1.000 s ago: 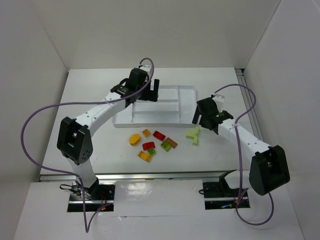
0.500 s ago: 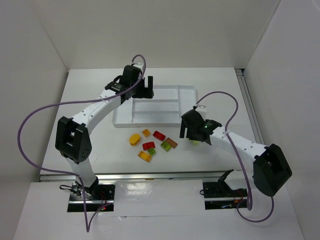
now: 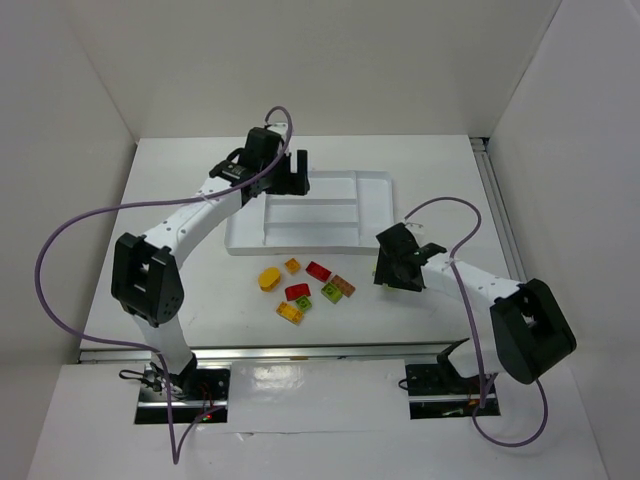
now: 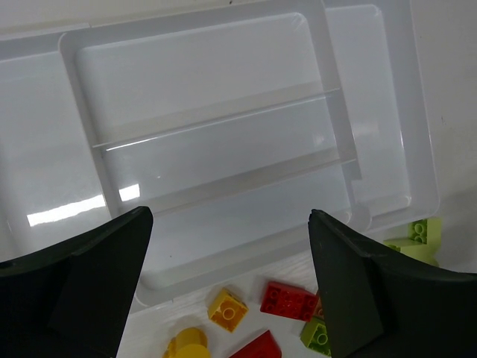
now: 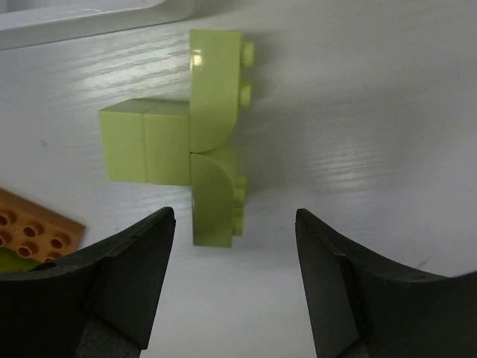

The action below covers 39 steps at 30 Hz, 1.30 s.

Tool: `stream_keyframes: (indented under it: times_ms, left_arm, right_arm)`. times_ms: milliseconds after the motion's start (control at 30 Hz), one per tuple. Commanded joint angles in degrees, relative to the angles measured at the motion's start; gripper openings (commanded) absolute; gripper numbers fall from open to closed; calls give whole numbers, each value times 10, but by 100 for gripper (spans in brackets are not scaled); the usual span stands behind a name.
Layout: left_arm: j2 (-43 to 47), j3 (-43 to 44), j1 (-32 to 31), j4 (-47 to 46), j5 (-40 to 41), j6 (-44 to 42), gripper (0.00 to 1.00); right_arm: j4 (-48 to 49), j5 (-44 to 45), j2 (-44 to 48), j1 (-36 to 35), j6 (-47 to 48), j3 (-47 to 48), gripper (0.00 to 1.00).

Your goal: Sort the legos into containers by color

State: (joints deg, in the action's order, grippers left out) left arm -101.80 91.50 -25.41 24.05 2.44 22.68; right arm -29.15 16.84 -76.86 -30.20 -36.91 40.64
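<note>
Right gripper [image 5: 235, 224] spread, straddling pale green legos [image 5: 201, 142]; orange brick [image 5: 30, 224] beside one finger, tray [image 5: 89, 19] beyond.

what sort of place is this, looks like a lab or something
Most likely a robotics test cell, not a home: plain white wall panels box in a white table, two white-and-black robot arms are bolted at its near edge, and small coloured plastic bricks lie by a white divided plastic tray.

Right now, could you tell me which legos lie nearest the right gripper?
The pale green legos, right below the right gripper; the other legos lie grouped further left.
</note>
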Motion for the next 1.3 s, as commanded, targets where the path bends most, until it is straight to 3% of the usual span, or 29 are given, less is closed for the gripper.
stream_keyframes:
  times_ms: [0,133,233,333,367,433,467,533,833,1067,1267]
  left_arm:
    - [-10,21,1,-4,-13,2,97]
    - [-16,21,1,-4,-18,2,97]
    - [-22,26,1,-4,-31,7,95]
    - [-22,32,1,-4,-44,7,95]
    - [-22,32,1,-4,-49,7,94]
    - [-22,39,1,2,-56,7,94]
    - [-22,45,1,7,-63,7,94]
    - [-22,54,1,13,-82,7,93]
    - [-23,129,1,42,-243,-6,92]
    - [-35,93,-35,-19,-428,47,96]
    - [-56,55,-53,-35,-505,55,96]
  right_arm:
    - [38,-19,-7,26,24,-18,73]
    - [62,-31,-1,44,46,-23,70]
    - [73,-45,-26,44,55,-18,62]
    - [78,-51,-26,44,55,-24,51]
    - [83,-51,-21,44,55,-24,41]
    - [76,-51,-8,44,49,-24,32]
    - [60,-51,6,44,41,-24,22]
    - [40,-44,27,44,32,-24,16]
    - [-105,35,160,-23,-42,59,10]
    - [-102,88,113,-60,-5,159,10]
    - [-71,76,82,-60,36,190,9]
